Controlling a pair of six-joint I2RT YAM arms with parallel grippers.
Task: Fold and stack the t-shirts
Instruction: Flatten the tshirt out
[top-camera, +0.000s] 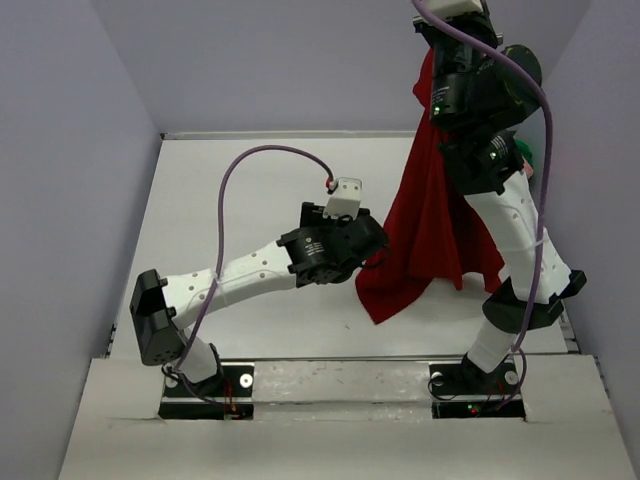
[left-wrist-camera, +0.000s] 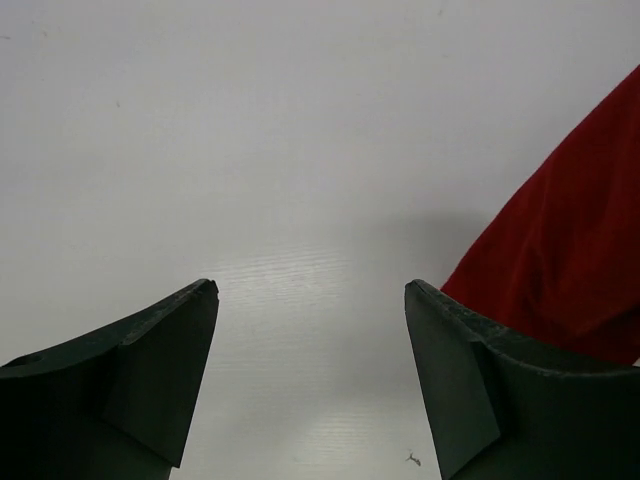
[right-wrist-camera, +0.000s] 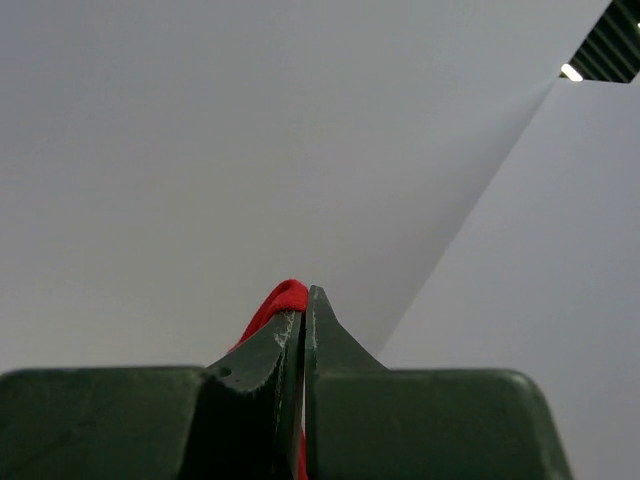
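A dark red t-shirt (top-camera: 430, 230) hangs in a long drape from the top of the overhead view, and its lower hem rests on the white table (top-camera: 240, 180). My right gripper (right-wrist-camera: 305, 300) is shut on a fold of that red cloth (right-wrist-camera: 282, 298), lifted high with my right arm (top-camera: 490, 90). My left gripper (left-wrist-camera: 310, 290) stands open well above the table, with nothing between its fingers. It sits just left of the shirt's lower edge (left-wrist-camera: 570, 250), apart from it. A sliver of green cloth (top-camera: 527, 155) shows behind the right arm.
Grey walls close in the table on the left (top-camera: 70, 200), back and right. A raised white ledge (top-camera: 330, 410) with both arm bases runs along the near edge. The left arm (top-camera: 250, 270) reaches well above the table's middle.
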